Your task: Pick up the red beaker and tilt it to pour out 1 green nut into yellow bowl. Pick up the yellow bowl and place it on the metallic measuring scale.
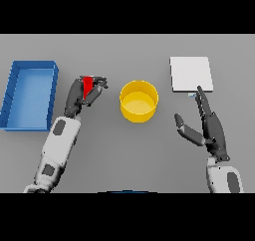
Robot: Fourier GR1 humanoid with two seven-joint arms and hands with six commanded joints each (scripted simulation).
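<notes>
Right hand [211, 128] at five o'clock, fingers spread toward twelve. We note left hand [82, 95] curled round red beaker [87, 86], long axis upright; yellow bowl [139, 101] centre.

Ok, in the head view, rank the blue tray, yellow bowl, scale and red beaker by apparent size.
1. Blue tray
2. Scale and yellow bowl, too alike to rank
3. Red beaker, mostly hidden inside the left hand

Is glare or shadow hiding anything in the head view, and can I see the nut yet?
Head view: lighting is flat and even, no glare on the scale or table. The yellow bowl casts only a soft shadow. The left robot hand covers most of the red beaker, so no nut is visible. The right robot hand is unobscured.
</notes>
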